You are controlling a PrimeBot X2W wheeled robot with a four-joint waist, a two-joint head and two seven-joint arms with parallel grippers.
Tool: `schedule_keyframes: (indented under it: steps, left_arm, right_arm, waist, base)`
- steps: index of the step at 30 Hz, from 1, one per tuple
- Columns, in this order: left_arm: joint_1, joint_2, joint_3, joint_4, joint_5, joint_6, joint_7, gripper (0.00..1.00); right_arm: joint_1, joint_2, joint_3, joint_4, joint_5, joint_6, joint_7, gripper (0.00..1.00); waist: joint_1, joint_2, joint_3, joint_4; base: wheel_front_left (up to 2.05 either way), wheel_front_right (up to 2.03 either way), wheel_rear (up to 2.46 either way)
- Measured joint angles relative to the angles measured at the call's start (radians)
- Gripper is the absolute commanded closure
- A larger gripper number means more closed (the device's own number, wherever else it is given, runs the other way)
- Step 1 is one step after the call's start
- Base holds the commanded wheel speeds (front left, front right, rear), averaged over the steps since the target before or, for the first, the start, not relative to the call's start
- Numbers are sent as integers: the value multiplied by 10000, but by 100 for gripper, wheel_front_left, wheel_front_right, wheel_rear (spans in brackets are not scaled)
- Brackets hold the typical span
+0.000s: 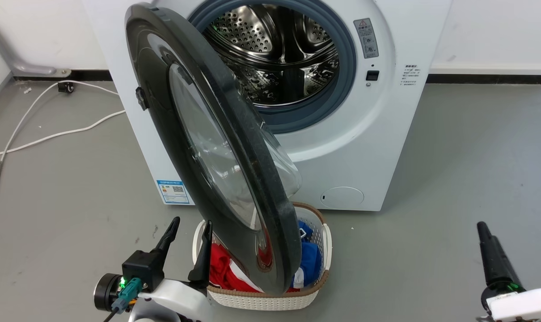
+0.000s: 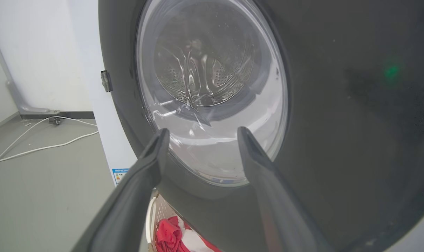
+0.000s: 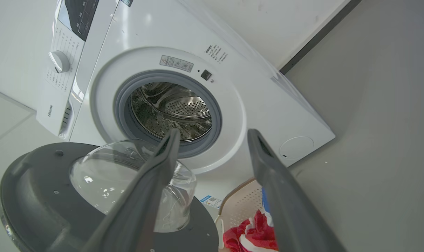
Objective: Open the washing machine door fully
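Left pincer [image 1: 192,222] spread wide, empty, just beside outer face of large round glossy black door with clear glass bowl [image 1: 248,170]; contact we cannot confirm. Right pincer [image 3: 214,132] spread, moving. Door stands roughly half-open from white boxy washing machine [image 1: 386,134]; we judge further swing outstanding.

White laundry basket [image 1: 261,302] w/ brown rim sits on grey floor [image 1: 454,179], holding red [image 1: 221,269] & blue clothes [image 1: 310,260]. White cable [image 1: 51,136] trails across floor at left, near grey pipe [image 1: 11,62] by wall.
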State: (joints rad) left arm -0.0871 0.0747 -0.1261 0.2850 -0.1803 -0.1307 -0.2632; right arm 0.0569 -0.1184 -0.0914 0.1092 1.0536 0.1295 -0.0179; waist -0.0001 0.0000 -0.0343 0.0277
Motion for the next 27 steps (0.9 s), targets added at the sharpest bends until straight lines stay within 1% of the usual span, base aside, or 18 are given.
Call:
schedule_keyframes:
  steps: [2,6,11,17,21,27]
  left_arm:
    - [1,2,4,21,0,0,0,0]
    - [0,35,46,56,6,0,0,0]
    - [-13,67,73,73,27,0,0,0]
    - [-46,79,163,59,40,0,0,0]
    - [-47,90,263,52,79,0,0,0]
    - [-49,84,259,44,104,0,0,0]
  right_arm:
    - [104,8,-240,-171,-1024,0,-224,0]
    - [116,94,-706,-719,-3507,0,-520,0]
    - [105,387,-909,-1774,-5611,12,-428,0]
    - [312,552,-499,-2640,-7599,12,-245,0]
    - [512,581,-23,-2731,-8711,12,-167,0]
    - [523,627,259,-2474,-9137,13,-169,0]
  waist:
    - [0,0,1,-40]
    - [0,0,76,-135]
    - [0,0,140,-188]
    - [0,0,175,-177]
    - [0,0,183,-203]
    - [0,0,205,-164]
  base:
    - [0,0,0]
    - [0,0,0]
    - [0,0,0]
    - [0,0,0]
    - [0,0,0]
    - [0,0,0]
